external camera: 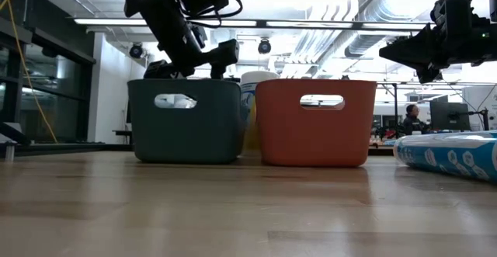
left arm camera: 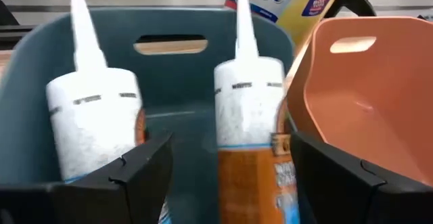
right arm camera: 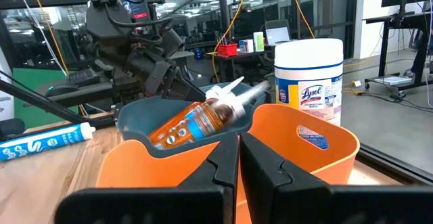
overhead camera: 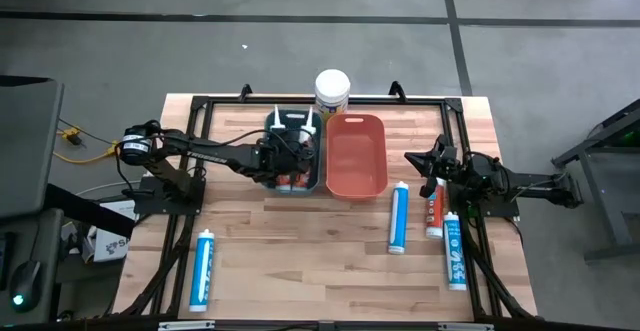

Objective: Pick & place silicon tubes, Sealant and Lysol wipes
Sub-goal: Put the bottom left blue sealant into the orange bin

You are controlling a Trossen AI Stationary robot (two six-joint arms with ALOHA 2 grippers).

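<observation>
Wooden table [overhead camera: 300,241]; left hand [left arm camera: 223,176] spread around orange tube [left arm camera: 250,149] in grey bin [overhead camera: 318,176]; right hand [right arm camera: 238,158] pressed together.

Robotics lab or workshop, wooden table [overhead camera: 330,241] set on concrete floor, exposed ceiling ducts [external camera: 342,32] and monitor-laden desks [right arm camera: 257,48] seen beyond the table

Two white-nozzled orange tubes [left arm camera: 247,116] in the teal bin [left arm camera: 169,82], left gripper's [left arm camera: 226,170] spread fingers [left arm camera: 139,173] astride one; Lysol wipes [left arm camera: 291,1] at one o'clock.
</observation>
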